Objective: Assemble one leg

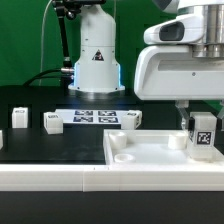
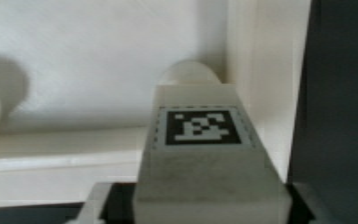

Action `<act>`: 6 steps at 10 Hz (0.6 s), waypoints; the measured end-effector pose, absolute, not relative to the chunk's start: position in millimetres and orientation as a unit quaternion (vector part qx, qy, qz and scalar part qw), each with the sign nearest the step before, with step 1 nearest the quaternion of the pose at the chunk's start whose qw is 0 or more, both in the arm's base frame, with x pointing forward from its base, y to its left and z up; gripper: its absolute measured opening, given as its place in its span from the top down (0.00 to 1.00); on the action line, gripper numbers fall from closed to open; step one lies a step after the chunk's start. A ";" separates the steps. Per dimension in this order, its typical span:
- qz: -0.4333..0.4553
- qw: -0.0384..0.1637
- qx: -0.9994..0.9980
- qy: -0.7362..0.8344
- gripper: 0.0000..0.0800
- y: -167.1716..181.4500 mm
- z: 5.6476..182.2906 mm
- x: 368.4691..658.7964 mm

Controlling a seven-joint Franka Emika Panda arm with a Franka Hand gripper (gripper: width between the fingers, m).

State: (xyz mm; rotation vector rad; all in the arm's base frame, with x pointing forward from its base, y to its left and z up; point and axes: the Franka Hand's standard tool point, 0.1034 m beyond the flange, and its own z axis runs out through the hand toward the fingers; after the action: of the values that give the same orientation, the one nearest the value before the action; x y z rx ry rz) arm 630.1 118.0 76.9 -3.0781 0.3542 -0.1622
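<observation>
My gripper (image 1: 201,118) is shut on a leg (image 1: 202,133), a small white post with a black-and-white tag, held upright over the right end of the large white tray-like piece (image 1: 150,152). In the wrist view the held leg (image 2: 201,140) fills the middle, its tag facing the camera, its far end near the tray's rounded corner recess (image 2: 190,72). I cannot tell if the leg touches the tray. Four more legs stand on the black table: one (image 1: 20,117) at the exterior view's left, two (image 1: 52,122) beside it, one (image 1: 132,120) behind the tray.
The marker board (image 1: 96,116) lies flat behind the tray. The robot's white base (image 1: 96,50) stands at the back. The tray's raised rim (image 2: 256,60) runs beside the held leg, with black table (image 2: 345,90) beyond it.
</observation>
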 end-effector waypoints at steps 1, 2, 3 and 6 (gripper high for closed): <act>-0.052 0.021 -0.986 0.159 0.64 117.2 76.5 629.5; -0.051 0.022 -0.977 0.205 0.64 116.3 76.3 629.2; -0.051 0.024 -0.967 0.247 0.64 115.7 76.0 628.8; -0.052 0.027 -0.906 0.419 0.64 114.5 75.1 626.4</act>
State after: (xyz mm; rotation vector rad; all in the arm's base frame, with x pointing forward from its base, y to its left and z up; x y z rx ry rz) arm 626.4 114.5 75.1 -2.7983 1.2940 -0.1617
